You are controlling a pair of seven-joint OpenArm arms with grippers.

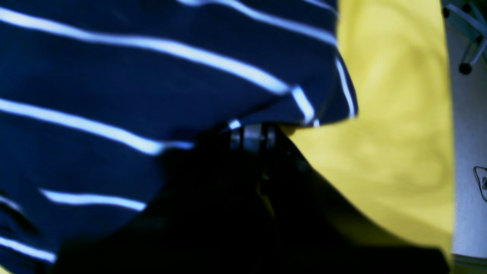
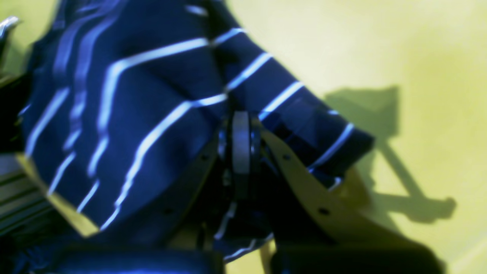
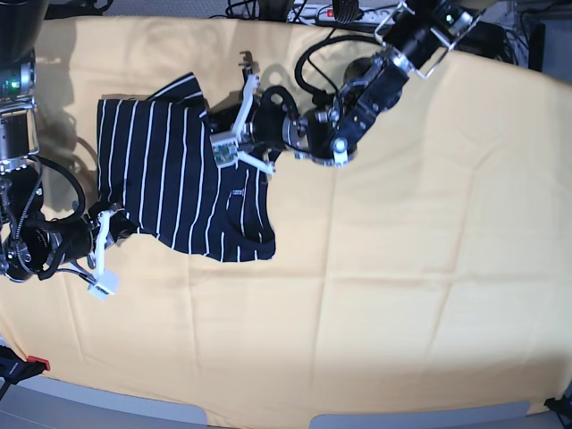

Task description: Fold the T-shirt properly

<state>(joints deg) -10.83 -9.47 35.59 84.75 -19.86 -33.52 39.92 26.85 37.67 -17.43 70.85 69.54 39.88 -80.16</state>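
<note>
Base view: T-shirt (image 3: 183, 183) held up over yellow cloth (image 3: 402, 268) toward far-left part of desk, partly spread, some of it gathered up at both arms.
T-shirt look: dark navy, thin white stripes; lower hem edge near middle of cloth, upper-left sleeve area smooth.
Left gripper (image 3: 217, 134): on this view's right side, arm reaching in from top right, fingers closed on T-shirt's upper edge, near the collar/shoulder zone.
Left wrist view: fingers (image 1: 251, 137) pressed together with a striped fold of T-shirt (image 1: 152, 76) pinched at tips; yellow cloth (image 1: 399, 114) to the right, pale desk edge (image 1: 468, 152) beyond it.
Right gripper (image 3: 114, 223): on base view's left side, at T-shirt's lower-left corner, fingers clamped on fabric.
Right wrist view: fingers (image 2: 240, 144) together, T-shirt (image 2: 133, 114) draped over and around them, bunched; a striped corner hangs to the right; yellow cloth (image 2: 380, 57) behind with arm shadow on it.
Fabric state: wrinkled between the two grips, right half hangs from left gripper.
Blur: both wrist views soft, exact seam held cannot tell.
</note>
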